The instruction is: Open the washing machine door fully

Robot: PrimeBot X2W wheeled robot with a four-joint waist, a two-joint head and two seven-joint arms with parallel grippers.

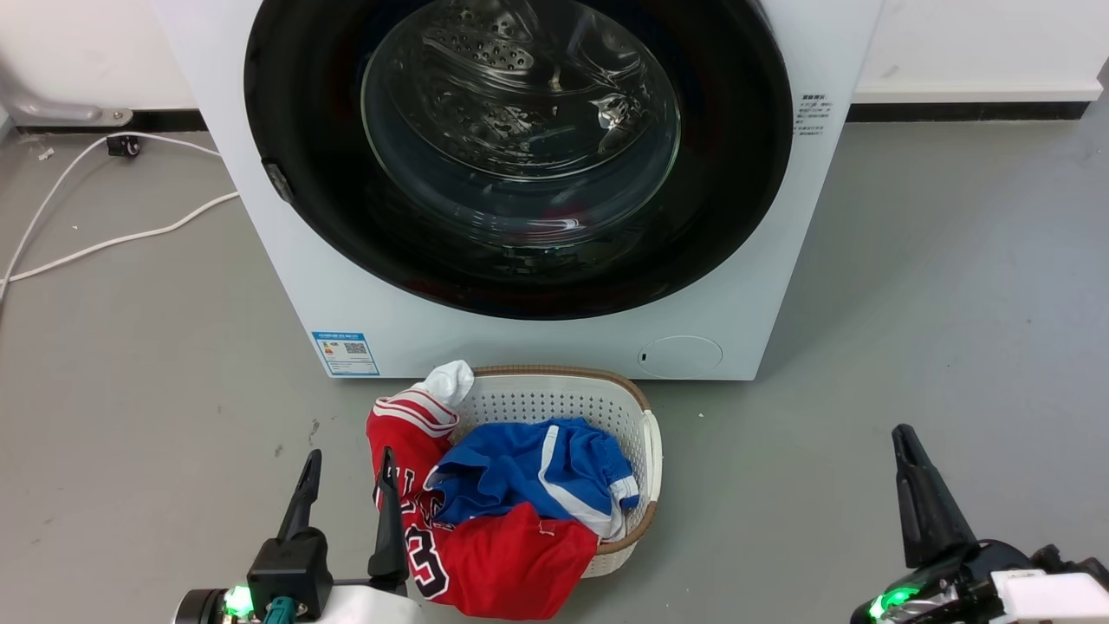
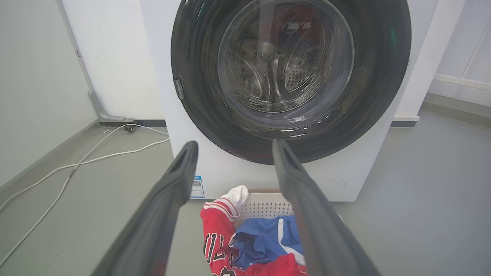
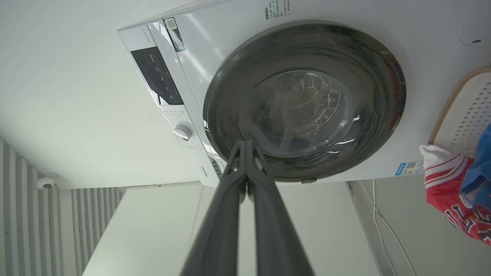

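Glossy black round washing machine door (image 1: 303, 217), clear glass bowl at centre, shut flush on the white box-shaped washing machine (image 1: 260, 251). Left gripper (image 1: 349, 455) spread wide, empty; right gripper (image 3: 244, 145) pinched together, empty. Both well apart from the door. Step: the approach, by my reading. Next: likely reaching the small catch (image 1: 277, 180) at the rim's left edge and pulling outward.

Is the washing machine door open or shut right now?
Shut. The door sits flush against the washing machine, with no gap showing along its rim.
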